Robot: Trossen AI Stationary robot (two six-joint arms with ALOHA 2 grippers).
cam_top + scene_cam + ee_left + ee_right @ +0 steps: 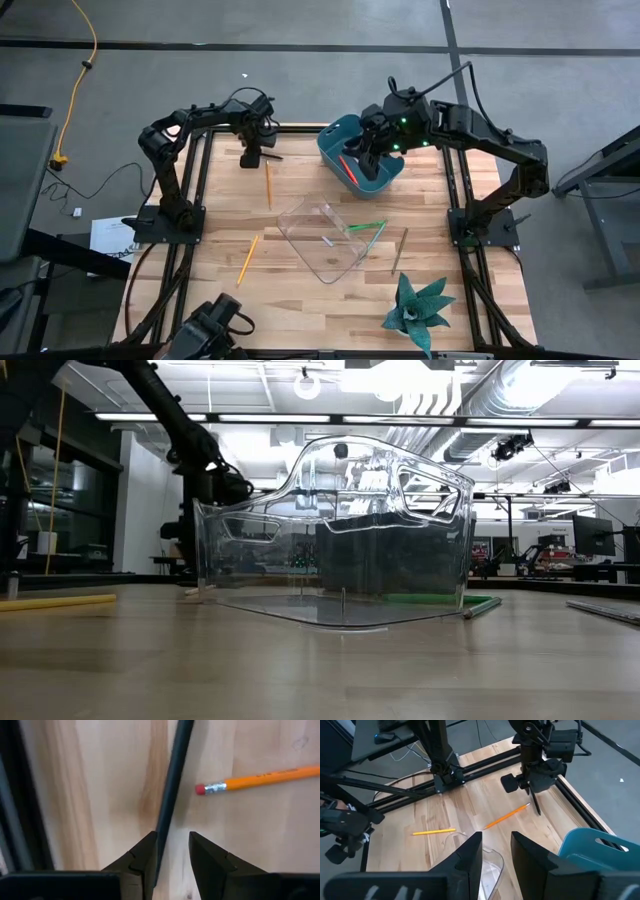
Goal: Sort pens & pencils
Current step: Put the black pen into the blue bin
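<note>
left gripper [250, 157]: at far left of counter [300, 290], well left of teal bin [335, 135]; jaws down, slightly apart, dark pen [170, 795] running up between them; whether clamped or only straddled, cannot tell
dark pen: lying on counter at left gripper, tip poking out toward teal bin [536, 808]
right gripper [372, 152]: over teal bin, above its opening; jaws apart, nothing between them in right wrist view [496, 851]
teal bin: far centre-right of counter; red-orange pen [347, 168] inside, partly hidden by right gripper
clear bin [330, 240]: just in front of teal bin, mid-counter; small pale item inside, too small to tell
green pen [366, 226]: at clear bin's right edge, in front of teal bin; inside or on rim, cannot tell
pencil near left gripper [268, 184]: left of teal bin, eraser end just beside dark pen [260, 777]
second pencil [247, 258]: left of clear bin, well in front-left of teal bin
grey stick [400, 248]: right of clear bin, in front of teal bin
teal plant ornament [415, 305]: near right of counter, well in front of teal bin
</note>
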